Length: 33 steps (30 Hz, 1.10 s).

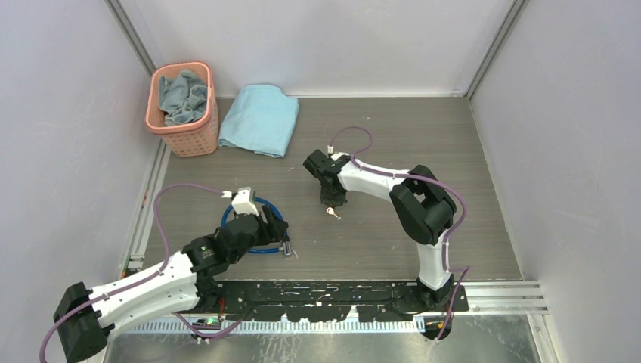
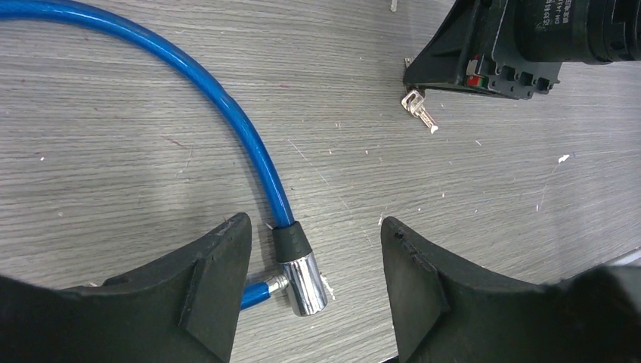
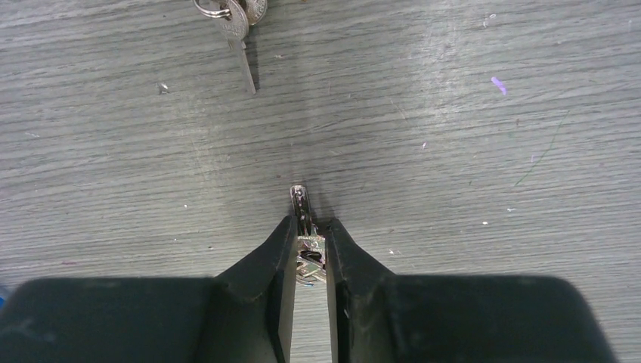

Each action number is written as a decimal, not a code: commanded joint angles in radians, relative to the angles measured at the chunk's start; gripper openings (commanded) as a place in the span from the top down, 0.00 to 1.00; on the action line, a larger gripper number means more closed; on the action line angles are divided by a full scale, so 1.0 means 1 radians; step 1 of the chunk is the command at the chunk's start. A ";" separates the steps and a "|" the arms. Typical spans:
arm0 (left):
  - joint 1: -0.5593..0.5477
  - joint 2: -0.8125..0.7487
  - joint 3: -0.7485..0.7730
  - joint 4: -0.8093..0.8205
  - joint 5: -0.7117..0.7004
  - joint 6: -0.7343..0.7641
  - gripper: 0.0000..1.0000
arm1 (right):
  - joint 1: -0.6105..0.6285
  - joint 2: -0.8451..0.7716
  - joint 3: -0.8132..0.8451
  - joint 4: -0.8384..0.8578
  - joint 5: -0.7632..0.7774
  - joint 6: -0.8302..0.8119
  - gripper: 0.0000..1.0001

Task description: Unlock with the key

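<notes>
Arms reach over the table (image 1: 453, 151): right one angled down at centre, left one low over the blue cable (image 2: 242, 132). Left end effector (image 2: 314, 223) is wide open, straddling the cable's metal end (image 2: 302, 283). Right end effector (image 3: 310, 224) pinches the key (image 3: 300, 198), blade past the tips; spare keys (image 3: 238, 23) lie just ahead.

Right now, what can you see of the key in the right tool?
The key is tiny, silvery metal. The right tool is shut on its head, with the blade sticking out forward and more metal behind, low over the grey table; whether it touches is unclear. A spare key on a ring lies apart.
</notes>
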<state>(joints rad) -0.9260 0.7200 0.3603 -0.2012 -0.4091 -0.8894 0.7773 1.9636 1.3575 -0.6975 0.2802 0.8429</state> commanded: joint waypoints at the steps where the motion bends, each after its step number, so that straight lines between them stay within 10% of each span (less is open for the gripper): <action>1: 0.006 -0.019 -0.003 0.015 -0.016 -0.009 0.36 | 0.022 -0.008 -0.067 0.049 -0.044 -0.024 0.99; 30: 0.007 0.007 0.078 -0.001 0.051 0.034 0.36 | 0.040 -0.342 -0.290 0.357 -0.194 -0.267 0.99; 33: 0.012 0.042 0.107 -0.017 0.058 0.047 0.37 | 0.049 -0.315 -0.247 0.253 -0.129 -0.252 0.77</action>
<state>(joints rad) -0.9230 0.7322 0.3965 -0.2176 -0.3599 -0.8764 0.8108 1.6749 1.0607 -0.3767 0.0704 0.5804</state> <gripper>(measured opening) 0.635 0.109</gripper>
